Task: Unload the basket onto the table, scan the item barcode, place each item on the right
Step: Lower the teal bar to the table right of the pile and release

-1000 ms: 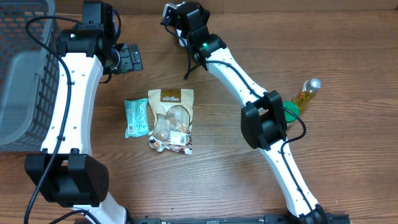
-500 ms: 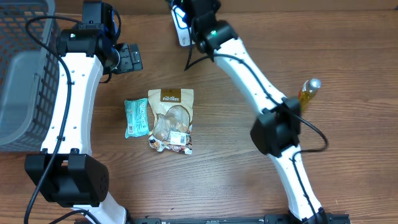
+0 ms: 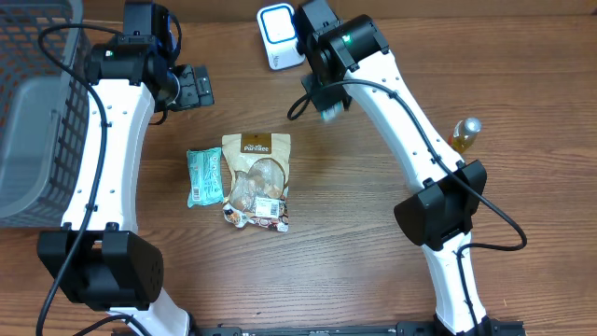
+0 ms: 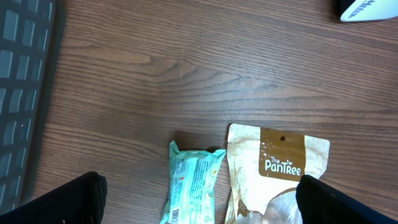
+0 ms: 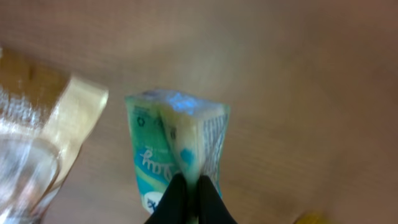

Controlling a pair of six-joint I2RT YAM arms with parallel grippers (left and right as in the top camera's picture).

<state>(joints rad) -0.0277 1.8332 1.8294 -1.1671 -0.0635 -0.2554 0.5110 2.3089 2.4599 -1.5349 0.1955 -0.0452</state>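
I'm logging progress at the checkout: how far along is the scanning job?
Done: a green packet is off the table, held by the right gripper, jaws shut. In hand: it hangs near the white scanner; whether it has scanned I cannot tell. Left: the teal packet, snack bag and bottle sit on the table; the left gripper is open.

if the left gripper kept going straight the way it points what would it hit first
Probably the teal snack packet, which lies midway between the left gripper's open fingers, just left of the PanTree bag. Depth is unclear.
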